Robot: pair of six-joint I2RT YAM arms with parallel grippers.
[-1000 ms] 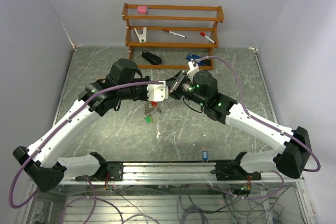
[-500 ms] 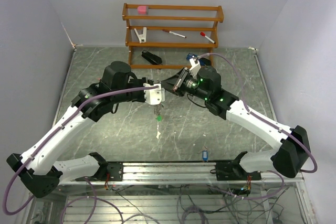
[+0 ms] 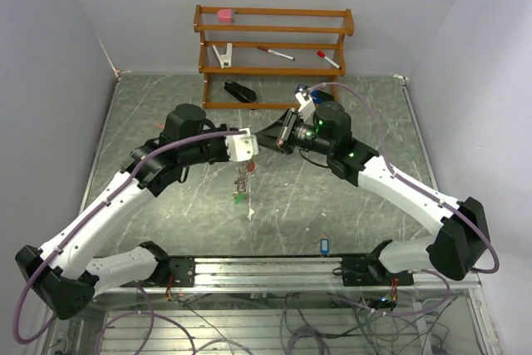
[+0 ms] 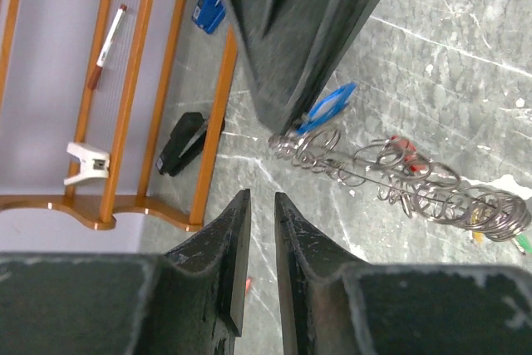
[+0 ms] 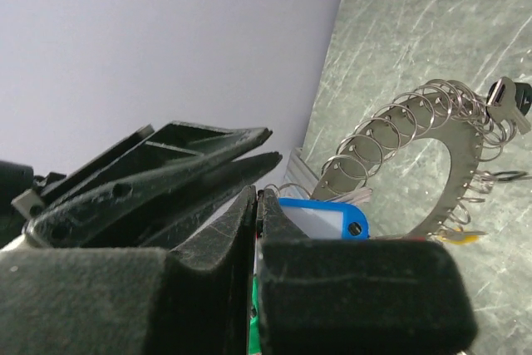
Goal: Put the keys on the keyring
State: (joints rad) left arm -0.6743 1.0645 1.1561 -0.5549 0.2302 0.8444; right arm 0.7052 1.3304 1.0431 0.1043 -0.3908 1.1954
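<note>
Above the middle of the grey table (image 3: pixel 316 205), the thin key-fringed metal keyring (image 4: pixel 407 180) is dangled from the clamped right gripper (image 5: pixel 257 197). Its top is faced by the narrowly parted, empty left gripper (image 4: pixel 262 197).

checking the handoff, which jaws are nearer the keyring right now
Right. The right gripper is shut on one end of the keyring, which hangs from it; the left gripper sits just short of it, jaws slightly apart, holding nothing.

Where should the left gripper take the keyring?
Probably the keyring by its flat crescent plate, near its hanging free end, left gripper coming side-on, jaws across the thin face. The outer edge is all loose rings; the right gripper holds the blue tag end.
</note>
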